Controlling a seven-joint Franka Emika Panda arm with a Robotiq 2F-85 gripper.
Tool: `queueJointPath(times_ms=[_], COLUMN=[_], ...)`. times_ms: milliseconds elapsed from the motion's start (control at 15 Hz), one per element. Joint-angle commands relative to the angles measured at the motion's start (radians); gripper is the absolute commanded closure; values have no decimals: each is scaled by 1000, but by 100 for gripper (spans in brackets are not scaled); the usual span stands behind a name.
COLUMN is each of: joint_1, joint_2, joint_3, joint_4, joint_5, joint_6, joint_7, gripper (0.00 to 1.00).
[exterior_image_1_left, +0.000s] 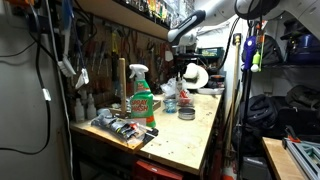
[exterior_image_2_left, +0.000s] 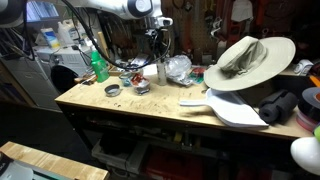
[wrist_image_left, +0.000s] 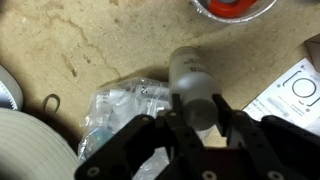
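Observation:
My gripper (wrist_image_left: 197, 112) points straight down and is closed on the top of a small white cylindrical bottle (wrist_image_left: 190, 75). The bottle stands upright on the wooden workbench (exterior_image_2_left: 150, 105). In both exterior views the gripper (exterior_image_2_left: 159, 55) (exterior_image_1_left: 181, 60) sits directly over the bottle (exterior_image_2_left: 161, 73). A crumpled clear plastic bag (wrist_image_left: 125, 110) lies against the bottle's side; it also shows in an exterior view (exterior_image_2_left: 178, 67).
A wide-brimmed hat (exterior_image_2_left: 250, 58) and a white dustpan (exterior_image_2_left: 238, 110) lie beside the bag. A green spray bottle (exterior_image_1_left: 141, 97) (exterior_image_2_left: 98, 66), a round tin (exterior_image_2_left: 113, 90) and small clutter stand on the bench. A printed sheet (wrist_image_left: 300, 90) and a red-topped round object (wrist_image_left: 235, 6) lie near the bottle.

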Motion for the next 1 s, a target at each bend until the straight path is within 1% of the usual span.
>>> queueJointPath(times_ms=[0, 400, 600, 933], joint_1=[-6, -12, -17, -27], joint_2=[-33, -143, -216, -375], joint_3=[-3, -30, -51, -76], joint_4=[-40, -177, -277, -483], joint_5=[5, -12, -37, -70], joint_6=[13, 31, 59, 163], joint_7=[-6, -37, -96, -197], gripper=[90, 90, 90, 90])
